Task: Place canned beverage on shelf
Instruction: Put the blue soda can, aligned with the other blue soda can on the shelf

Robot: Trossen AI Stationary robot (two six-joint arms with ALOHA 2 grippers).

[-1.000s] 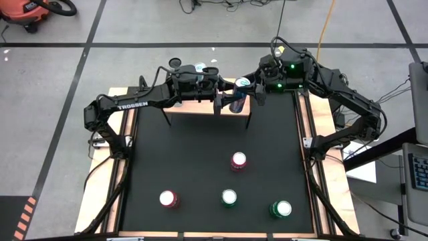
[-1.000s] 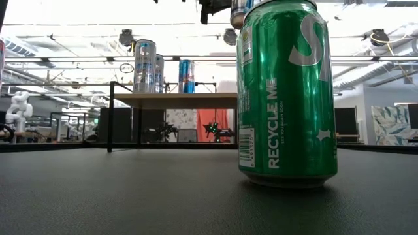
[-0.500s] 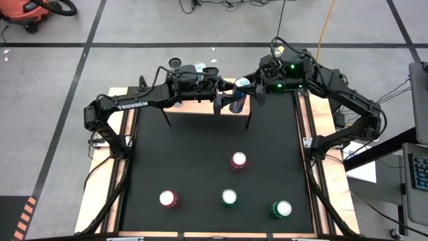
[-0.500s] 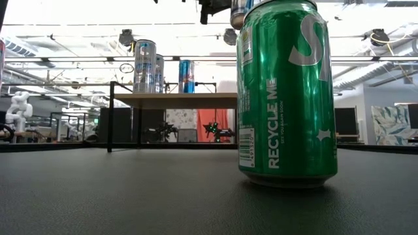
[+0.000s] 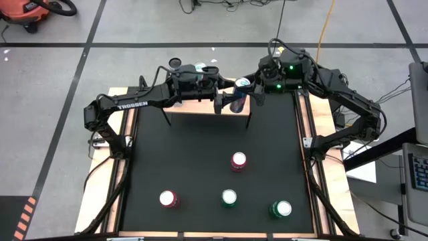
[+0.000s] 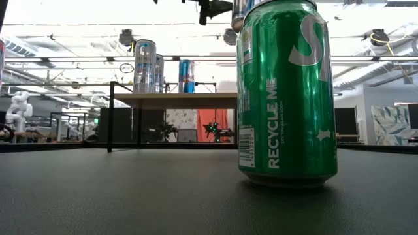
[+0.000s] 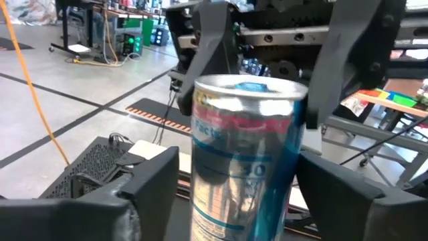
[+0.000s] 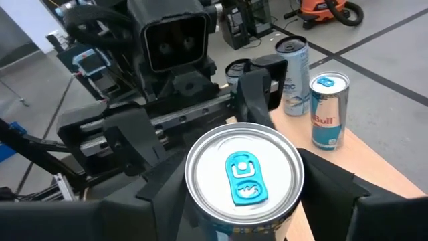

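Barely anything's shifted: right gripper (image 5: 249, 94) jaws still clasp the silver-blue beverage can (image 5: 242, 83) above the light-wood shelf (image 5: 200, 106)'s right end, left gripper (image 5: 223, 102) jaws wide around it.

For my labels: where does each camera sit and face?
High: overhead, facing straight down on the table; both arms show.
Low: at table height, facing the shelf past a green can; hardly any arm.
Left wrist: faces the held can between own fingers; right gripper behind.
Right wrist: looks down on it; left gripper beyond.
Both wrists share the can.
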